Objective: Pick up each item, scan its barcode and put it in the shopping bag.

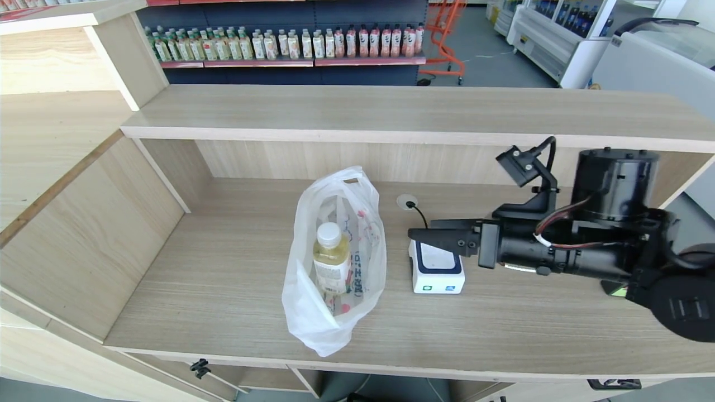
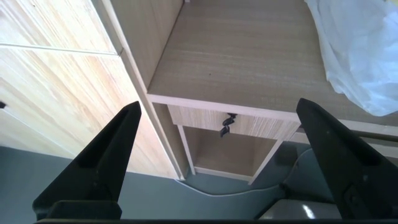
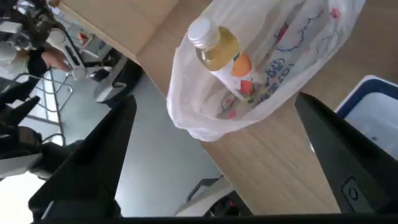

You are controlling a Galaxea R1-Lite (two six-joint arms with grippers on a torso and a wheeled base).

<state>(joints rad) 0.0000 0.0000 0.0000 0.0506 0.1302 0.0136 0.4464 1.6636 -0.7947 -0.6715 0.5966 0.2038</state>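
A white plastic shopping bag (image 1: 335,262) stands open in the middle of the wooden counter (image 1: 223,290). Inside it is a bottle (image 1: 330,257) of yellow drink with a white cap, upright. Just right of the bag sits the white and blue barcode scanner (image 1: 437,271). My right gripper (image 1: 419,230) hovers over the scanner, pointing toward the bag, open and empty. The right wrist view has the bag (image 3: 273,74) and the bottle between its spread fingers, and the scanner beside the right finger. My left gripper (image 2: 217,162) is open and empty, off the counter's front edge, with the bag (image 2: 360,50) to one side.
A raised back ledge (image 1: 413,114) and a wooden side wall (image 1: 89,245) bound the counter. A cable socket (image 1: 406,201) lies behind the scanner. A small latch (image 2: 227,123) hangs under the counter front. Shelves of bottles (image 1: 290,44) stand far behind.
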